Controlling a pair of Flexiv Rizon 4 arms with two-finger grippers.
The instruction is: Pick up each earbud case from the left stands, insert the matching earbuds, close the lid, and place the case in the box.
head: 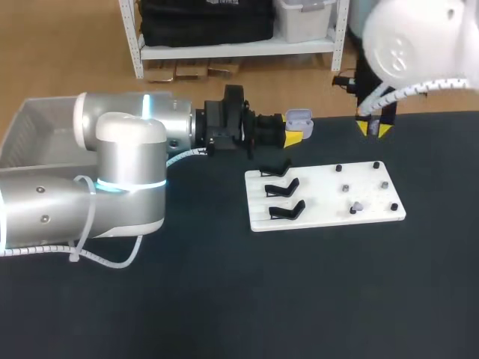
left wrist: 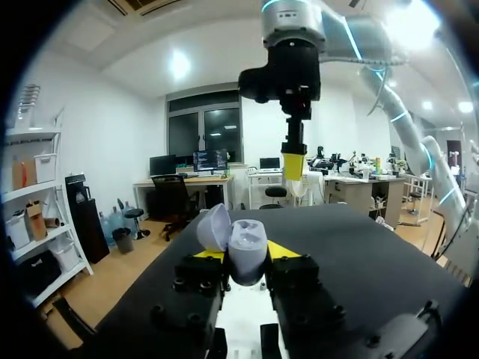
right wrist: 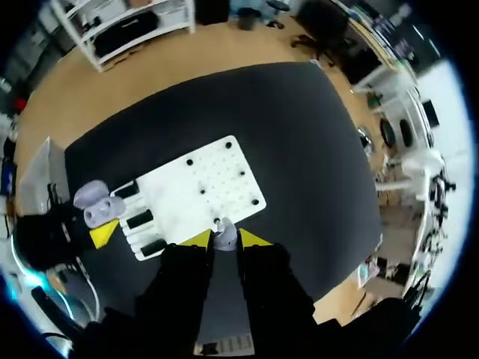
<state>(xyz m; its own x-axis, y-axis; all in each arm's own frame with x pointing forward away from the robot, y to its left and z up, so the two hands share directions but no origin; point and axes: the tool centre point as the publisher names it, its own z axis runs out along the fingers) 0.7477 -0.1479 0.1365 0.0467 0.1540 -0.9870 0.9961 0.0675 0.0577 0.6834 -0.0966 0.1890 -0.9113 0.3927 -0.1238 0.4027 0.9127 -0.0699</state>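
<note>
Black table (head: 224, 299), head view: white board (head: 318, 196) carries three bare black stands (head: 283, 188), pegs (head: 375, 164) and one loose earbud (head: 357, 206). Left gripper (head: 297, 133), just beyond the board, clamps the open case (head: 299, 117). Right gripper (head: 373, 129) hangs near the far edge. Clear box (head: 26, 129) sits far left, partly hidden by the left arm (head: 112, 172).

Left wrist: case gripped from both sides, lid (left wrist: 215, 226) tipped back, right gripper ahead and above.

Right wrist: tips narrow, pinching a small lilac earbud (right wrist: 223, 238) over the board's edge. Case is beside the stands.

Lilac earbud case (left wrist: 238, 243), lilac earbud (right wrist: 224, 239), white board (head: 322, 196), black stands (head: 284, 187), black table (head: 224, 299)
</note>
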